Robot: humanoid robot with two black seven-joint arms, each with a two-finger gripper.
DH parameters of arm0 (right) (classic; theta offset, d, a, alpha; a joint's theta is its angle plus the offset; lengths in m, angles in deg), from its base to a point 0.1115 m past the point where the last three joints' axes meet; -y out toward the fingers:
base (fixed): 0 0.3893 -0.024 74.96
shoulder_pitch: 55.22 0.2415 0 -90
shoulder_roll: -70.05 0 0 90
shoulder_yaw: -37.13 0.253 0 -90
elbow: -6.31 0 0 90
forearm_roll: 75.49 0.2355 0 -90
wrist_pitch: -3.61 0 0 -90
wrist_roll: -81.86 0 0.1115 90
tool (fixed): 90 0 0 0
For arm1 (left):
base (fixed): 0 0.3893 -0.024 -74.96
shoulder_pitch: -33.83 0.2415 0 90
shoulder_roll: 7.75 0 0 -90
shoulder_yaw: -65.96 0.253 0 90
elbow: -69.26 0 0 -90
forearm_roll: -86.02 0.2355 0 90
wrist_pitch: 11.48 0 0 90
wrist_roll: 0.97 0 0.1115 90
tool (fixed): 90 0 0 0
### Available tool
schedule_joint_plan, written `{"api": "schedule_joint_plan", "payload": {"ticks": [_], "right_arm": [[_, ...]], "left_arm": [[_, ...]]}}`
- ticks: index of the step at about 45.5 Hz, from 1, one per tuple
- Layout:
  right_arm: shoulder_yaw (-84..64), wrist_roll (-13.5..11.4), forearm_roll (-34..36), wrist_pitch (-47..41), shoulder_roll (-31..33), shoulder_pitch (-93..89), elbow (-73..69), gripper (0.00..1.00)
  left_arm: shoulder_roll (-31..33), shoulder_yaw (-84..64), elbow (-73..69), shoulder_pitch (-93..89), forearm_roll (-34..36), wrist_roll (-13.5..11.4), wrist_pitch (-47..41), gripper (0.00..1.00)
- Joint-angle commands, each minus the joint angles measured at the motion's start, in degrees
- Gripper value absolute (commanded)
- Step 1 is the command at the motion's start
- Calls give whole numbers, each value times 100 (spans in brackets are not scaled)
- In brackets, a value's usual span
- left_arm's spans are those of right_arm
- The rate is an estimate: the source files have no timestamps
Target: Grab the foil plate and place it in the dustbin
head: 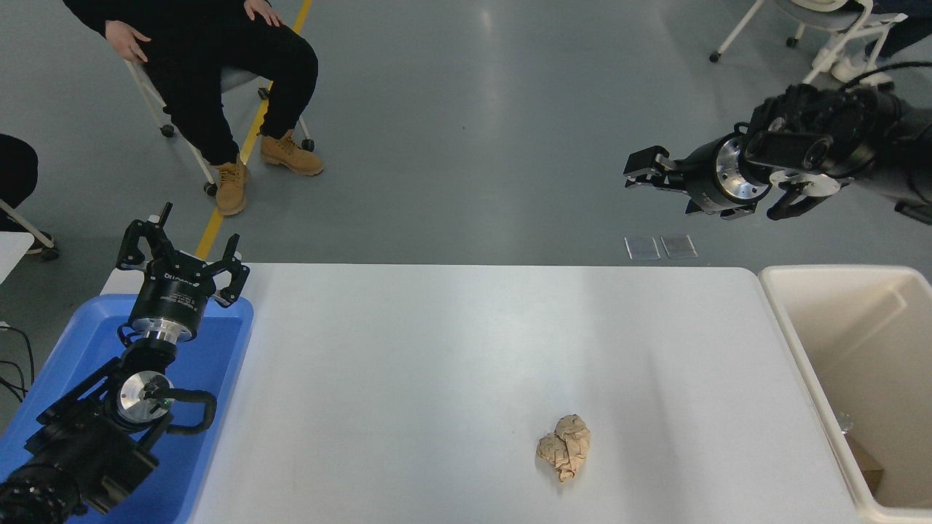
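Your left gripper [180, 236] sits parked over the far end of the blue tray [218, 367] at the tabletop's left edge, fingers spread apart with nothing between them. Behind it, beyond the table's far side, a person [211, 65] in dark clothes and tan boots sits on a chair. Moving right, the white table [437, 349] carries a crumpled brown paper ball [564, 455] near the front edge, right of centre. Up high, your right gripper [644, 173] hangs above the floor past the table's far right corner, pointing left; it holds nothing, and you cannot tell how far its jaws are parted. The dustbin [801, 335] stands just beside the table's right edge. The foil plate is only a sliver of silver [844, 420] against the bin's left inner wall.
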Motion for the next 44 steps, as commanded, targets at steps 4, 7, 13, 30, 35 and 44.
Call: {"api": "schedule_joint_plan", "payload": {"ticks": [4, 7, 13, 30, 35, 44], "right_arm": [[-43, 0, -159, -833, -60, 1379, -1868, 100], [-43, 0, -159, -1009, -60, 1678, -2123, 100], [-26, -8, -159, -1422, -51, 2381, -2562, 100], [-61, 0, -642, -1757, 37, 2848, -2704, 100], [-175, -8, -660, -1713, 37, 2822, -2660, 100], [-228, -8, -678, -1660, 99, 2813, -2642, 100]], "left_arm": [[0, 0, 0, 0, 1, 0, -9, 99], [0, 0, 0, 0, 1, 0, -9, 99], [0, 0, 0, 0, 9, 0, -9, 99], [0, 0, 0, 0, 1, 0, -9, 99], [0, 0, 0, 0, 1, 0, -9, 99], [0, 0, 0, 0, 1, 0, -9, 99]]}}
